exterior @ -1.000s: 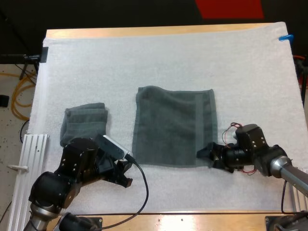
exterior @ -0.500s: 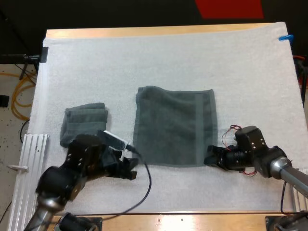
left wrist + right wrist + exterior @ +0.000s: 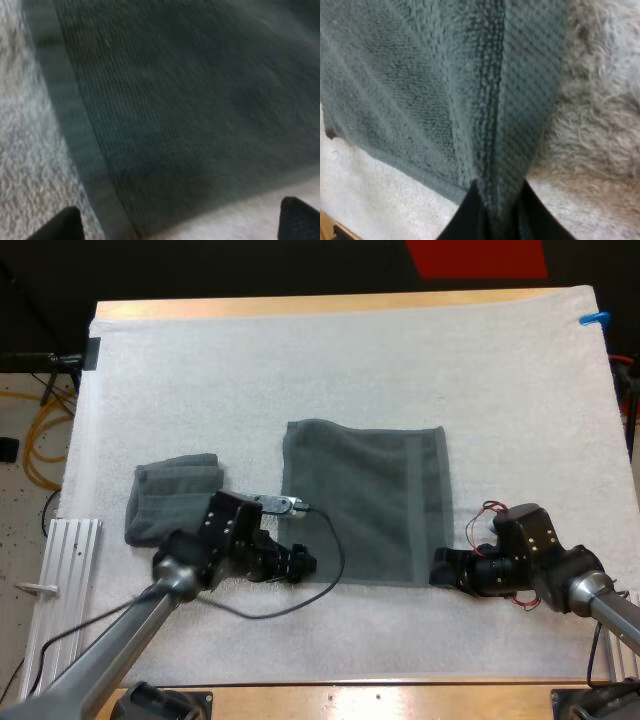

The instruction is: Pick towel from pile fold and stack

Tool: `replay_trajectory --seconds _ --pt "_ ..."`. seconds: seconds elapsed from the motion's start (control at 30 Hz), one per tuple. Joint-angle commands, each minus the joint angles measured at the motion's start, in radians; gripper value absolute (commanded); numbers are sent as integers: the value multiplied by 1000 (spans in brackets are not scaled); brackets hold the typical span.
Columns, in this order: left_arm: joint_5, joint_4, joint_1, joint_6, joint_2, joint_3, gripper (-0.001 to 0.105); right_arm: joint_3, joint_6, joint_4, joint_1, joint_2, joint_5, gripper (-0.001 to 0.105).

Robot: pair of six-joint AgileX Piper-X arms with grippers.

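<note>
Evidently the spread grey-green towel [image 3: 365, 502] lies flat on the white mat [image 3: 350, 360], with a folded towel [image 3: 170, 498] to its left. The right gripper [image 3: 440, 568] pinches its near right corner. The left gripper [image 3: 300, 562] has its fingers [image 3: 60, 225] spread astride the near left corner. It should bite squarely on the hem, then both should lift evenly.

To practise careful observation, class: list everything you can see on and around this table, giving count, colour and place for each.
spread towel: 1, dark grey-green, flat at the mat's middle
folded towel: 1 bundle, dark grey-green, left of the spread towel, apart from it
mat: 1, white, covering the table
table: 1, wooden, rim showing along the far side
metal rail: 1, silver, beside the mat's near left edge
left gripper: 1, black, open, at the spread towel's near left corner
right gripper: 1, black, shut on the spread towel's near right corner
</note>
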Motion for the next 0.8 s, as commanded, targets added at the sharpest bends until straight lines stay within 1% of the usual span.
replay_trajectory --seconds 0.0,0.13,0.2,0.27,0.33,0.4,0.43,0.5,0.53,0.6,0.63,0.7,0.77 --pt "10 -29 -5 -21 36 1 75 0 -14 8 1 -9 2 0" --pt "50 -63 -5 -54 132 1 74 0 -14 8 1 -9 2 0" --pt "87 -87 -5 -63 175 1 74 0 -14 8 1 -9 2 0" --pt "108 -103 -5 -68 195 1 74 0 -14 8 1 -9 2 0" --pt "127 -115 -5 -68 207 1 70 0 -14 8 1 -9 2 0" --pt "128 -112 -5 -68 208 1 54 0 -14 8 1 -9 2 0" --pt "131 -113 -5 -68 208 1 49 0 -14 8 1 -9 2 0" --pt "144 -113 -5 -68 208 1 27 0 -14 8 1 -9 2 0" --pt "145 -113 -5 -68 208 1 21 0 -14 8 1 -9 2 0" --pt "162 -113 -5 -68 208 1 0 0 -14 8 1 -9 2 0" --pt "174 -112 -5 -65 207 1 0 0 -19 8 1 -9 2 0" --pt "234 -103 -5 -61 191 1 0 0 -37 19 1 -22 -2 0" --pt "270 -75 -5 -60 159 1 0 0 -38 48 1 -52 1 0"
